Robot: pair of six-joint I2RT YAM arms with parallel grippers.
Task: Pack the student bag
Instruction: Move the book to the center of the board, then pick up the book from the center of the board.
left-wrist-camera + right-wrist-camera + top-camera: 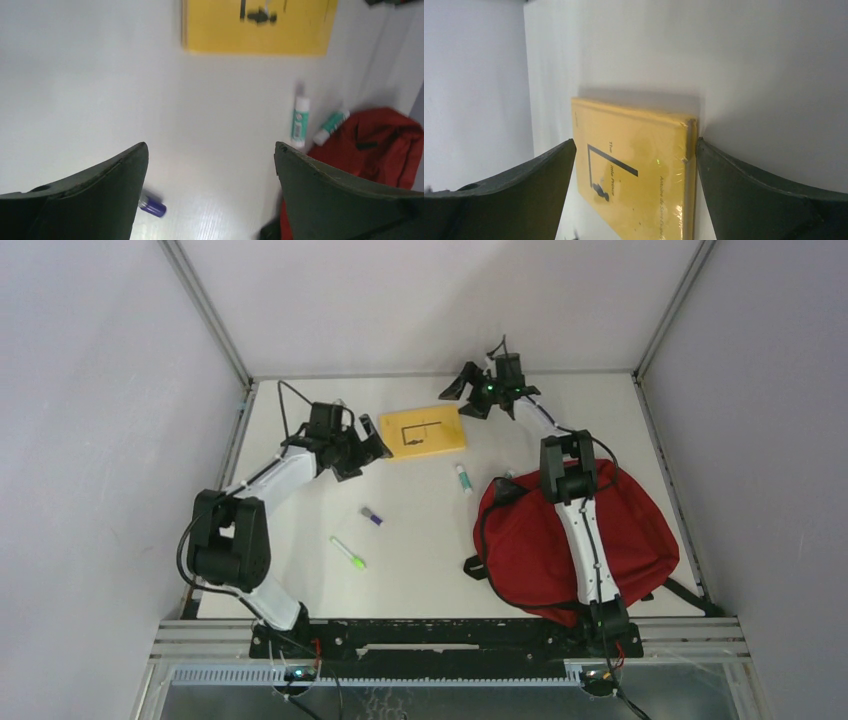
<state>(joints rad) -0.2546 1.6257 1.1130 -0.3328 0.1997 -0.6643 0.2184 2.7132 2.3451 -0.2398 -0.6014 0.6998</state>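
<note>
Top external: student bag [640, 530], contents unseen

White-shelled arms [583, 540] with black joints [232, 540], black cables [283, 405], dark, perhaps greenish fingers [90, 200]

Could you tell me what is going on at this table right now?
Two robot arms are packing the red backpack, which lies on the right under the right arm. Both grippers are open and empty: the right gripper is lined up on the yellow book, the left gripper hovers near its other edge. A glue stick, a small purple item and a green pen lie loose on the table.
</note>
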